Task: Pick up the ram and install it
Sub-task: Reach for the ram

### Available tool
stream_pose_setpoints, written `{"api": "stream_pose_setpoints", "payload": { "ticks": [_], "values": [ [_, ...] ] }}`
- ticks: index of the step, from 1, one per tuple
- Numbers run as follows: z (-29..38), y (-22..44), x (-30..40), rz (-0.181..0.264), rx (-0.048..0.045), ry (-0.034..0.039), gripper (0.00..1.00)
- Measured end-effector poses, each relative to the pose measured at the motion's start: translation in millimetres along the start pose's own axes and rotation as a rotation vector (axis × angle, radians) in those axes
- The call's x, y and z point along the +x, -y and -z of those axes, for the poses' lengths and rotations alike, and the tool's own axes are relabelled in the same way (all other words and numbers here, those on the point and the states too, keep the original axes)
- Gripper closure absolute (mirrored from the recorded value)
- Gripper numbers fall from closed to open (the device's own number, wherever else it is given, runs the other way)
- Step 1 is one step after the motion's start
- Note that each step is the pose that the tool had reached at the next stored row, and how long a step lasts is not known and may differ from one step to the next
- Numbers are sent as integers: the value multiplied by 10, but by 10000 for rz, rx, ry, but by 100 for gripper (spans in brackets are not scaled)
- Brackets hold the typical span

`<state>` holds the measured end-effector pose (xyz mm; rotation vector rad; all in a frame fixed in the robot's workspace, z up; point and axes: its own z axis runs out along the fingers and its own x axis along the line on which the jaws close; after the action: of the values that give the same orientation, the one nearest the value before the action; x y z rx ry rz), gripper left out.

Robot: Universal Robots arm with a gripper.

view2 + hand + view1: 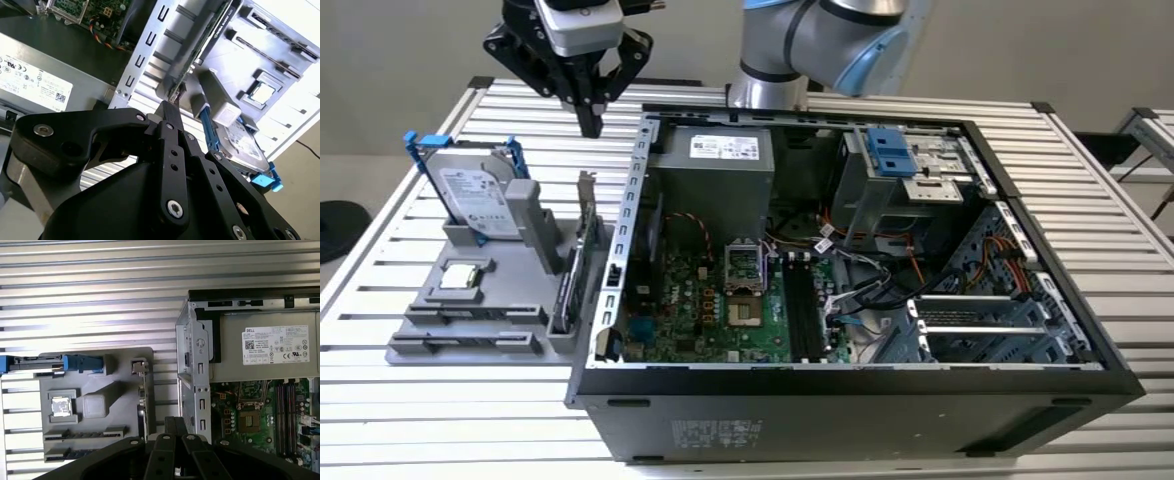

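Black gripper (591,122) pinched closed, empty, over slatted metal table (454,430) beside open boxy computer case (854,415)

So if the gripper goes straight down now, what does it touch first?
Probably the top edge of the upright card below the gripper; depth is unclear, so it might reach the table beside it instead.

Bright, even light from above falls on the silver slatted metal table (440,420) in the exterior view, and the inside of the black open computer case (854,405) sits in mild shadow. In the first wrist view the slats glare white. In the second wrist view the far background washes out behind the dark black claw (169,109).
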<state>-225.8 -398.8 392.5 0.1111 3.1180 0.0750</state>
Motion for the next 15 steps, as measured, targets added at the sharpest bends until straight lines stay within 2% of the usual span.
{"api": "stream_pose_setpoints", "payload": {
  "ticks": [9, 15],
  "values": [
    [1, 6, 78, 1, 1, 0, 100],
    [3, 11, 159, 1, 0, 0, 100]
  ]
}}
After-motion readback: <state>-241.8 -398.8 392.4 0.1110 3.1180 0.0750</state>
